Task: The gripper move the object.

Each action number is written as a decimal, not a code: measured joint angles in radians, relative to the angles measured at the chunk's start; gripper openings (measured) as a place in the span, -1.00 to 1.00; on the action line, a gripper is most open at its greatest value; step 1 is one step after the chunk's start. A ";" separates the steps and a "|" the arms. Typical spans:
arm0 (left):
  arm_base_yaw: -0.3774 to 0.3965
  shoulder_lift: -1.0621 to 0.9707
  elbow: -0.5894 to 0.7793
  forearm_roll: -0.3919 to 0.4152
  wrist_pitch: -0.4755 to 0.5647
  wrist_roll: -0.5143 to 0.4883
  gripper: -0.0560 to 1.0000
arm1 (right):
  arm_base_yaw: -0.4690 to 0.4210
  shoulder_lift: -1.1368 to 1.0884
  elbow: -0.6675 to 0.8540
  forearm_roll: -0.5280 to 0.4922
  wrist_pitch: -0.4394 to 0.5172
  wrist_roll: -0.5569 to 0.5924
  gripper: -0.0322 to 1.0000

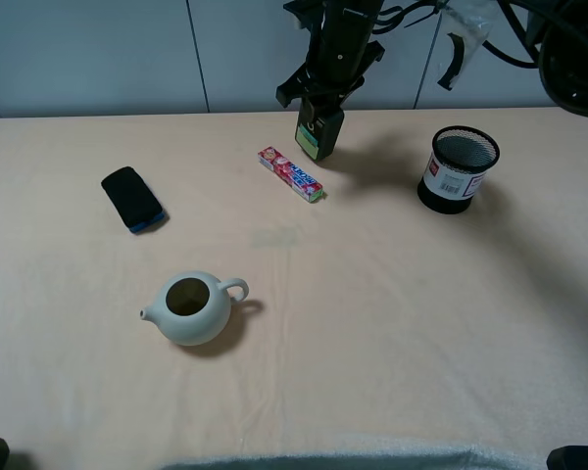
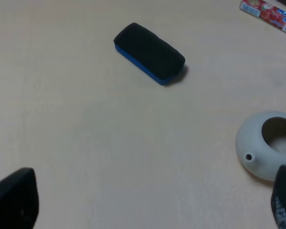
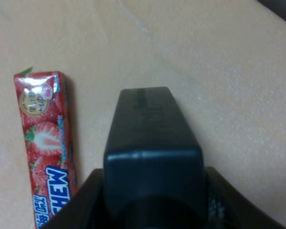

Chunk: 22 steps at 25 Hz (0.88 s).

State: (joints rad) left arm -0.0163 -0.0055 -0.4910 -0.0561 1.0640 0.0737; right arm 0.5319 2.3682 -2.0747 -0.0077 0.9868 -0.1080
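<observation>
Box-shaped object [image 1: 317,137], dark with a green label, is seen upright at the far middle of the table [image 1: 421,343], just behind the far end of a red strawberry candy pack [image 1: 290,174]. Its upper part is gripped from above by the right gripper [image 1: 319,113], whose fingers are closed against the two sides of the top; in the right wrist view the object is framed tightly by dark finger parts. Whether the object's base is touching the table cannot be told. The left gripper [image 2: 150,202] is held spread wide, with only its two dark tips seen at the picture's edges and nothing between them but bare table. A black whiteboard eraser [image 1: 132,199] with a blue edge is laid flat at left, a lidless white teapot [image 1: 191,308] is set nearer the front, and a black mesh cup [image 1: 459,168] is placed at right, well apart from the box-shaped object.
</observation>
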 joint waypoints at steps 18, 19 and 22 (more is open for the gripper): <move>0.000 0.000 0.000 0.000 0.000 0.000 0.98 | 0.000 0.000 0.000 0.000 0.041 -0.008 -0.35; 0.000 0.000 0.000 0.000 0.000 0.000 0.98 | 0.000 0.000 0.000 0.000 0.041 -0.009 -0.35; 0.000 0.000 0.000 0.000 0.000 0.000 0.98 | 0.000 0.000 0.000 -0.001 0.041 -0.009 -0.27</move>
State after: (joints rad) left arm -0.0163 -0.0055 -0.4910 -0.0561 1.0640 0.0737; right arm 0.5319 2.3682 -2.0747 -0.0084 1.0277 -0.1168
